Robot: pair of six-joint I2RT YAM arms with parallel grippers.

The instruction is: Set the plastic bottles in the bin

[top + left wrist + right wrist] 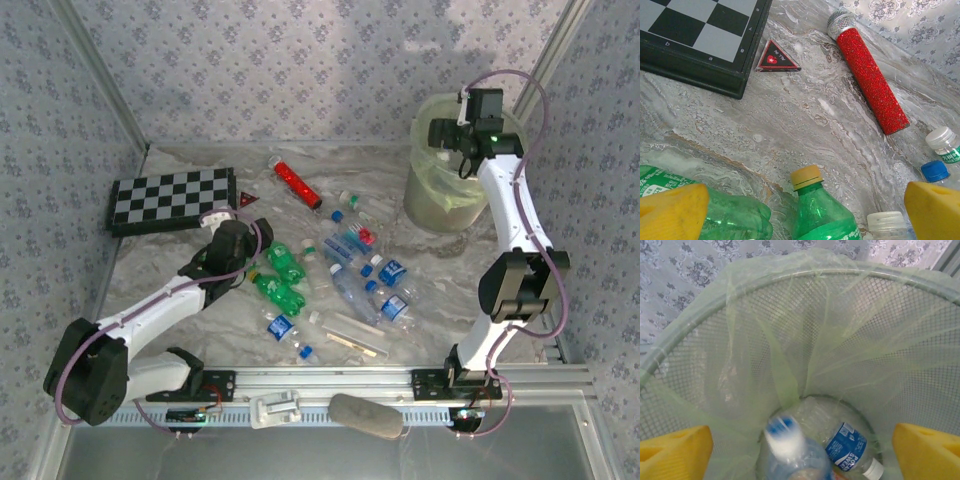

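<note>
Left hand (pixel 804 212), fingers (pixel 670 210) apart and empty, hovers with a green yellow-capped bottle (pixel 812 200) between them near the tabletop's (pixel 805 115) middle, cap toward the far edge, while the right hand (pixel 801 452), likewise spread, hangs over the bin (pixel 855 330) in the far right corner.

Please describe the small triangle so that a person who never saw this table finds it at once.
Find the chequered board at the far left of the table. Just off its right edge lies a small flat triangle, black with red trim. It alone is triangular; the red glittery microphone to its right is long and round.
</note>
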